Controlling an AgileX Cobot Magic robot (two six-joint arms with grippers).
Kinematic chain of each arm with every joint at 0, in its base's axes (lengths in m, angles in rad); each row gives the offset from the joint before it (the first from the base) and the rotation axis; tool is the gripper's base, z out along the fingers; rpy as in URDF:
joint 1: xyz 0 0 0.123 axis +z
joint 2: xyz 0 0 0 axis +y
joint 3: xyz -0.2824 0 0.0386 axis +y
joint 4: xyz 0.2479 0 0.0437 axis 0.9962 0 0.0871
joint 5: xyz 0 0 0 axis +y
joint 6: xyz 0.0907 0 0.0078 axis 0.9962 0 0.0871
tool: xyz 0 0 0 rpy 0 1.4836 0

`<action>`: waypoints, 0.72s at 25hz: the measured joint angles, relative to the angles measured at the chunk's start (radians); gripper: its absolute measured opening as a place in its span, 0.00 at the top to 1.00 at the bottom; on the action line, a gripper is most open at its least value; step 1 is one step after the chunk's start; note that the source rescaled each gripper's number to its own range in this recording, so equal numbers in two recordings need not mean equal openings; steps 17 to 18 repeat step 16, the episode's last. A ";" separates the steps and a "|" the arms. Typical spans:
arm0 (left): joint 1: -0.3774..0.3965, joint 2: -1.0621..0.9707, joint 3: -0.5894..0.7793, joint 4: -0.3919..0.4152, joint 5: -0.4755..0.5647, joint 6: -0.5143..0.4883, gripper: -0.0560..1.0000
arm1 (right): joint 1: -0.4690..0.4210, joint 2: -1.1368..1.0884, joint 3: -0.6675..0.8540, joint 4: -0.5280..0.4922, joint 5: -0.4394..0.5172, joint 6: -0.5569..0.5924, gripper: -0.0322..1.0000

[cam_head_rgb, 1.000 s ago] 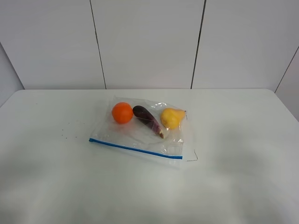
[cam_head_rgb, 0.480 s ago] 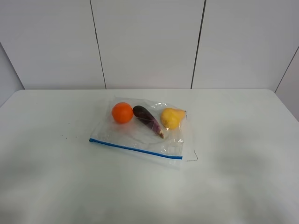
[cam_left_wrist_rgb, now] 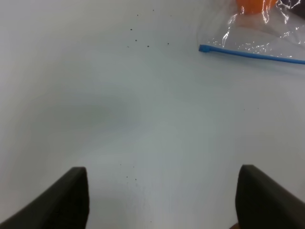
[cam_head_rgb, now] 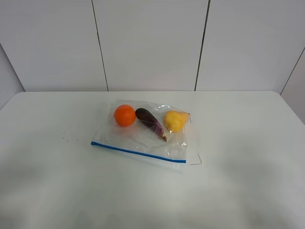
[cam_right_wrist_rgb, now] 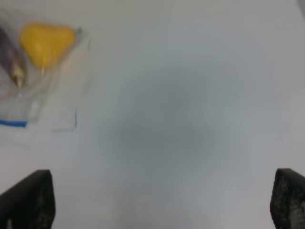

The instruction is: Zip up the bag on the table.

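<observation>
Bag [cam_head_rgb: 143, 136] flat on table [cam_head_rgb: 248, 191], well apart from both wide-spread end effectors.

You will find no readable text, label, brand, number or sign in any of the three views. The bag [cam_head_rgb: 143, 136] is clear plastic with a plain blue strip [cam_head_rgb: 138, 152] along its mouth and no print on it, and the table [cam_head_rgb: 248, 157] it lies on is plain white, marked only by a few tiny dark specks [cam_head_rgb: 66, 138].
</observation>
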 joint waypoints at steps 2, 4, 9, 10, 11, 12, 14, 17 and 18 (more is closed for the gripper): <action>0.000 0.000 0.000 0.000 0.000 0.000 0.07 | 0.000 -0.007 0.000 0.000 0.000 0.000 0.00; 0.000 0.000 0.000 0.000 0.000 0.000 0.07 | 0.000 -0.007 0.000 0.001 0.000 0.001 0.00; 0.000 0.000 0.000 0.000 0.000 0.000 0.07 | 0.000 -0.007 0.000 0.001 0.000 0.001 0.00; 0.000 0.000 0.000 0.000 0.000 0.000 0.07 | 0.000 -0.007 0.000 0.001 0.000 0.001 0.00; 0.000 0.000 0.000 0.000 0.000 0.000 0.07 | 0.000 -0.007 0.000 0.001 0.000 0.002 0.00; 0.000 0.000 0.000 0.000 0.000 0.000 0.07 | 0.000 -0.007 0.000 0.001 0.000 0.002 0.00; 0.000 0.000 0.000 0.000 0.000 0.000 0.07 | 0.000 -0.007 0.000 0.001 0.000 0.002 0.00; 0.000 0.000 0.000 0.000 0.000 0.000 0.07 | 0.000 -0.007 0.000 0.001 0.000 0.002 0.00; 0.000 0.000 0.000 0.000 0.000 0.000 0.07 | 0.000 -0.007 0.000 0.001 0.000 0.002 0.00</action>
